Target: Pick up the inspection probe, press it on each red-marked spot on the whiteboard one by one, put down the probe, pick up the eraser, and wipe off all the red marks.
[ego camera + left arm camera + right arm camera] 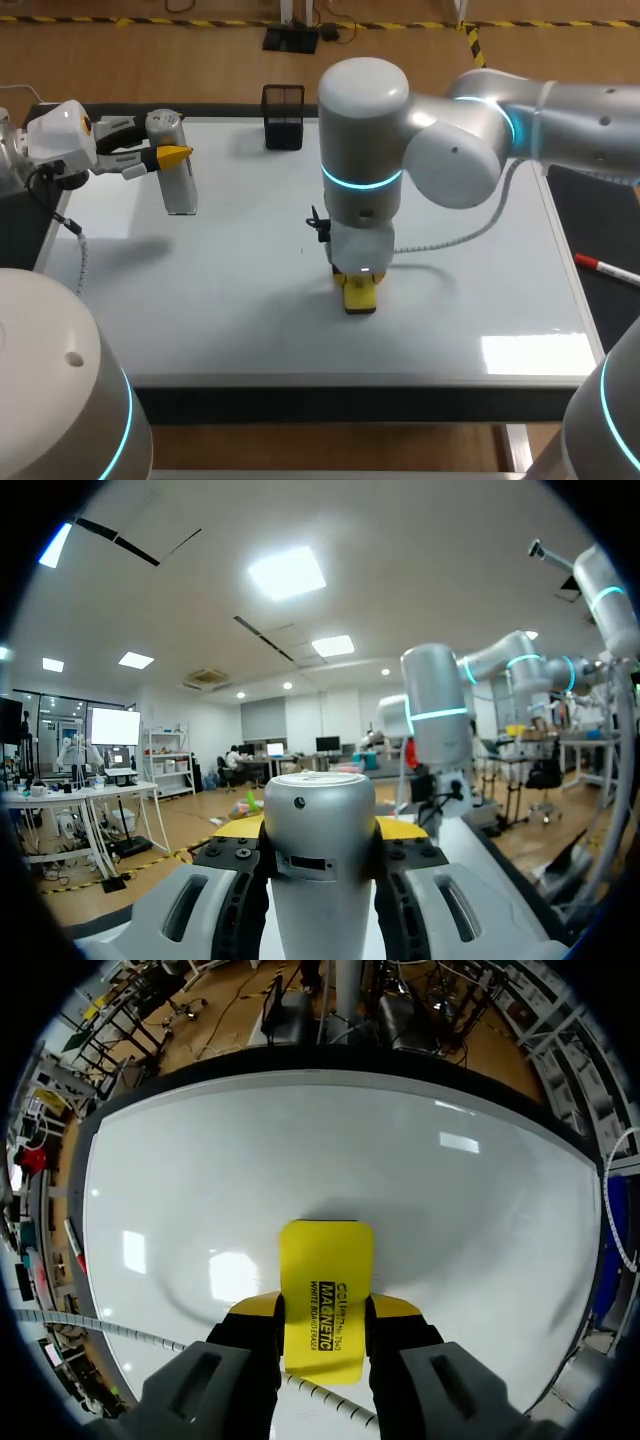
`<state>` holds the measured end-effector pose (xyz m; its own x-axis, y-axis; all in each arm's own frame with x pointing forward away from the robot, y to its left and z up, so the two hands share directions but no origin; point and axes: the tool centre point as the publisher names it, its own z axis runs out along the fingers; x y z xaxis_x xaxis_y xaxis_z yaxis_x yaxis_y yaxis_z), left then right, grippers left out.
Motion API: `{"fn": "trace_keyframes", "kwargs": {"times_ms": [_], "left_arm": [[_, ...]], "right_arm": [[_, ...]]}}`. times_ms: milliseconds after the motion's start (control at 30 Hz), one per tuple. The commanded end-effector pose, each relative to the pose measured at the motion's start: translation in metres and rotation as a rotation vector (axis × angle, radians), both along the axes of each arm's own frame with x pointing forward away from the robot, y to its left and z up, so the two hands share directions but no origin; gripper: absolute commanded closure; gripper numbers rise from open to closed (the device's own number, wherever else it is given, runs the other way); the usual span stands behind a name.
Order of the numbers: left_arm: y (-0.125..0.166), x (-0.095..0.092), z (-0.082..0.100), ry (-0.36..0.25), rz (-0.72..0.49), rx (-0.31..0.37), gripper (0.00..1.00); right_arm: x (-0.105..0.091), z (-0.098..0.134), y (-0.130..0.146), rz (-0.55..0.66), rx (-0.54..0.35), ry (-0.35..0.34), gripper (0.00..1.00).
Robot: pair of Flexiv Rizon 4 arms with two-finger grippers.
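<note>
Right arm (365,130): fat white-grey cylindrical links w/ rounded caps, cyan light rings (362,182) at joints, white coiled cable (455,237) alongside. Left arm (60,135): white housing, black wiring, own coiled lead (82,255). Left gripper (320,828) & right gripper (322,1306): grey slotted finger bodies, black inner blocks w/ screws (238,854), yellow tips (252,1306).

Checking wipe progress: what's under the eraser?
Whiteboard, bare white all around the eraser held in the right arm's jaws; no red marks in view. The patch directly beneath it is covered.
</note>
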<state>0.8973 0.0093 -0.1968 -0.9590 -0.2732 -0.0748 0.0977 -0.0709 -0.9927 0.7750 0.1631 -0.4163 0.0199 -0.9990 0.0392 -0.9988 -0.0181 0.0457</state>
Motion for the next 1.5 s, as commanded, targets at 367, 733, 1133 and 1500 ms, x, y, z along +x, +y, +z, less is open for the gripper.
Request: {"fn": "trace_keyframes", "kwargs": {"times_ms": [367, 733, 1133, 1500], "left_arm": [[0.000, -0.001, 0.001, -0.001, 0.002, 0.001, 1.00], [0.000, -0.001, 0.001, -0.001, 0.002, 0.001, 1.00], [0.000, -0.001, 0.001, -0.001, 0.002, 0.001, 1.00], [0.000, -0.001, 0.001, -0.001, 0.002, 0.001, 1.00]], "right_arm": [[0.028, 0.048, -0.022, 0.008, -0.013, -0.059, 1.00], [0.036, 0.054, -0.026, -0.019, 0.001, -0.060, 1.00], [0.036, 0.054, -0.026, -0.019, 0.001, -0.060, 1.00], [0.073, 0.047, -0.028, 0.022, 0.024, -0.057, 1.00]]}}
